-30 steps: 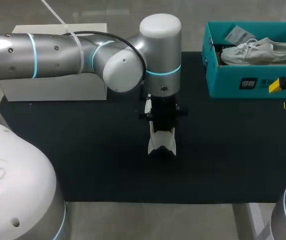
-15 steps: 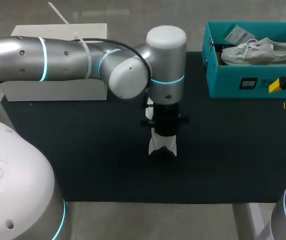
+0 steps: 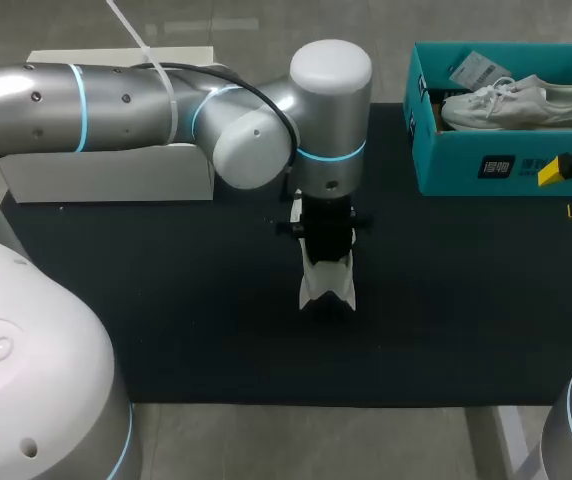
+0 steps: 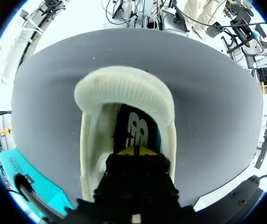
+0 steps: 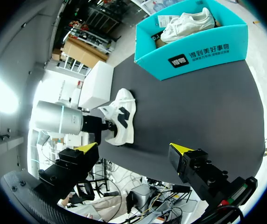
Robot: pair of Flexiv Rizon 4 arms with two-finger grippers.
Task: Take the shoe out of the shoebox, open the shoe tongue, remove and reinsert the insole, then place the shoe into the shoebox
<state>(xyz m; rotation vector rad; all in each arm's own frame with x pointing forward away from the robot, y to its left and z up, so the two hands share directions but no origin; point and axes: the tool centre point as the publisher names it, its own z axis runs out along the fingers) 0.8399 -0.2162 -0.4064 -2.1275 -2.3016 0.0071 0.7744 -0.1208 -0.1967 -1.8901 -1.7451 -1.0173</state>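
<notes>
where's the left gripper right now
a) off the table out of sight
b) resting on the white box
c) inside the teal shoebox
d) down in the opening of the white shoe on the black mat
d: the left gripper reaches down into the opening of the white shoe, which stands on the black mat, apart from the teal shoebox.

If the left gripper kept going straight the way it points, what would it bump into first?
The left gripper points down into the opening of the shoe under it. Going straight on, it would likely bump the dark insole inside first. How near it already is, I cannot tell.
</notes>
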